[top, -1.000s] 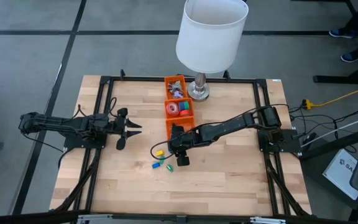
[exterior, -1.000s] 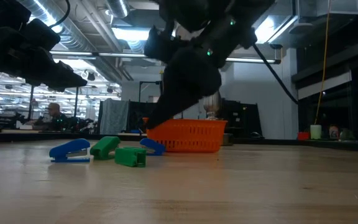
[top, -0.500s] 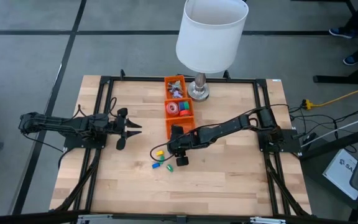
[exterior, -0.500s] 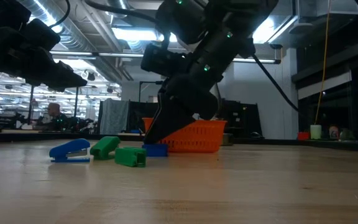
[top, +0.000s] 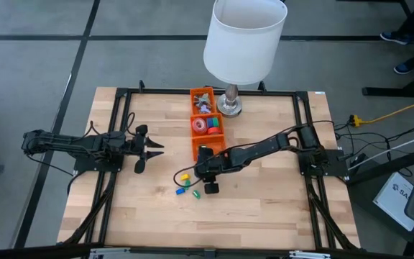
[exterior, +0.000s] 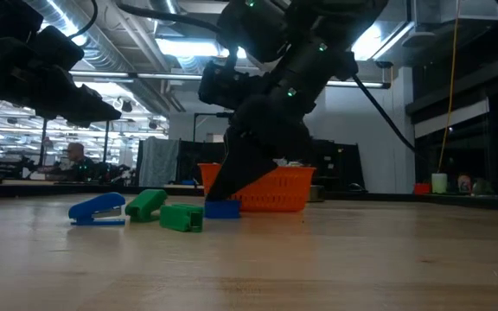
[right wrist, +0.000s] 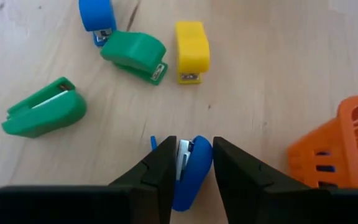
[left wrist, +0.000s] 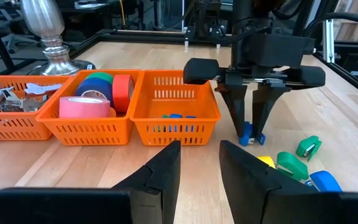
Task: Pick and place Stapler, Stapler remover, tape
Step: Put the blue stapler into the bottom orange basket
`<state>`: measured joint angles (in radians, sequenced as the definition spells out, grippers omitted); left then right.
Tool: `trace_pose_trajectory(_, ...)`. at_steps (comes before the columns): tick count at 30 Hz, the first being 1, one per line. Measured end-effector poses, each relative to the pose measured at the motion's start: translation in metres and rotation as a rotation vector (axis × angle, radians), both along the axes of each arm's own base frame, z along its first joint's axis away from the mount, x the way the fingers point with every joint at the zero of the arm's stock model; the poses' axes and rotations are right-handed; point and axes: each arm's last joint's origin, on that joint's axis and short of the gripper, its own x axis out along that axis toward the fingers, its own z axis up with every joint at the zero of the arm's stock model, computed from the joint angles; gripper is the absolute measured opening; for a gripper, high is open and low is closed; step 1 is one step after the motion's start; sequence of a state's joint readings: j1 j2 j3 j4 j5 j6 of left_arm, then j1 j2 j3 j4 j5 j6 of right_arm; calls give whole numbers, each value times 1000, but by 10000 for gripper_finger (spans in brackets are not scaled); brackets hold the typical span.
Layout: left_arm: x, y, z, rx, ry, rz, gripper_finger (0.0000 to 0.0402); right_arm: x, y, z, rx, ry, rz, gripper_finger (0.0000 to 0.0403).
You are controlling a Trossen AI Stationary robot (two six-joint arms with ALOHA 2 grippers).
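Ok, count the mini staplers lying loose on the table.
5: a blue stapler at the right gripper, beside the orange basket; a yellow stapler, two green staplers and a second blue stapler clustered nearby. Others may be hidden inside the basket.

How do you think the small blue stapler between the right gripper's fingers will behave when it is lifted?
The blue stapler looks like small hard plastic, so probably stiff and light. The right gripper pinches its rounded sides, so it might slip or pivot. Its hinged shape suggests that it will not roll.
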<state>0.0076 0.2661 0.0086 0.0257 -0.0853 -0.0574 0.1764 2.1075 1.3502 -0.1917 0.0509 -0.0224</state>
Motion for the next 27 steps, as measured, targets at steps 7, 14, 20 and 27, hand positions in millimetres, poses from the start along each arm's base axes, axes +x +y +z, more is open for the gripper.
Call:
trace_pose_trajectory(7,0,0,0,0,0,0,110,-5,12,-2,4,32,18,106)
trace_pose_trajectory(14,0,0,0,0,0,0,107,-8,19,-2,0,52,32,76)
trace_pose_trajectory(20,0,0,0,0,0,0,107,-7,19,-1,3,42,37,45)
trace_pose_trajectory(27,0,0,0,0,0,0,110,-7,16,8,54,20,94,69)
